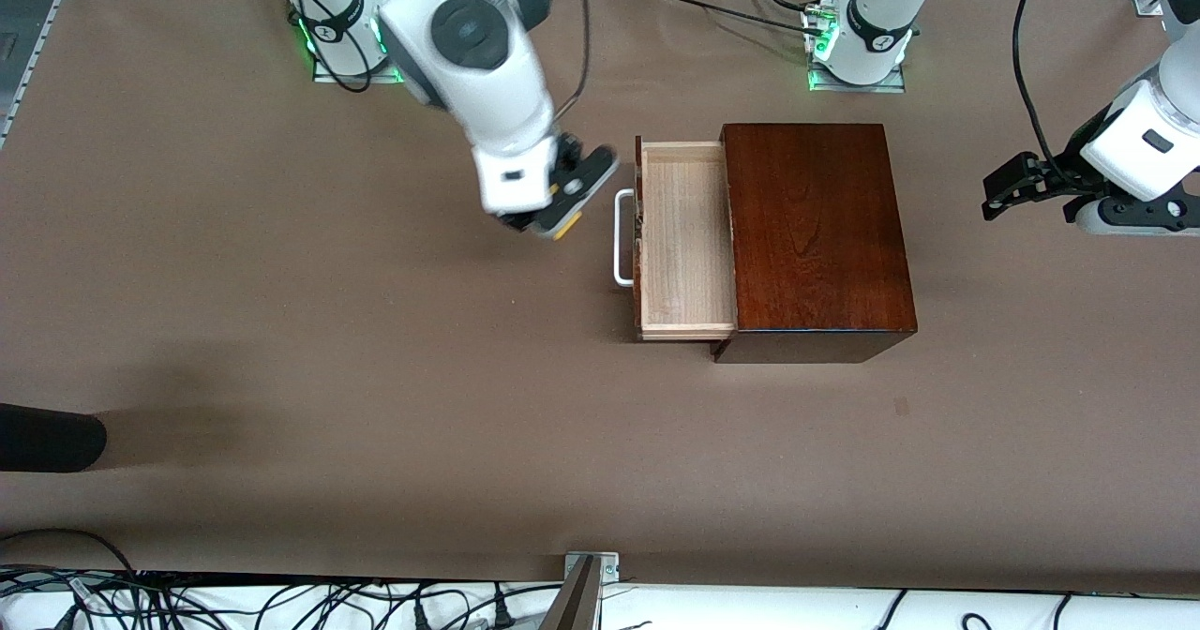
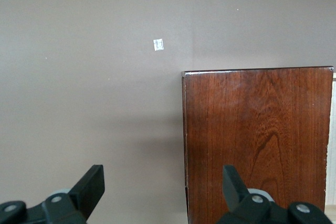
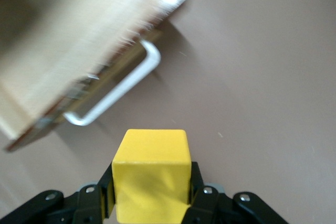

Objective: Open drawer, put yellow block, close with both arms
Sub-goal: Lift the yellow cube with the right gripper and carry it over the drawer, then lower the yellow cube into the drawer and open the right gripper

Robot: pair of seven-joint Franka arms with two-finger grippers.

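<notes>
The drawer stands pulled open from the dark reddish-brown wooden box. Its pale inside is bare, and its white bar handle faces the right arm's end of the table. My right gripper is shut on the yellow block and holds it over the table just beside the handle. In the right wrist view the block sits between the fingers, with the drawer and handle ahead. My left gripper is open and empty, and waits beside the box at the left arm's end. In its wrist view the box's edge shows ahead between the fingers.
A dark rounded object pokes in at the right arm's end, nearer the camera. A metal bracket and cables lie along the near table edge. A small white mark is on the brown table.
</notes>
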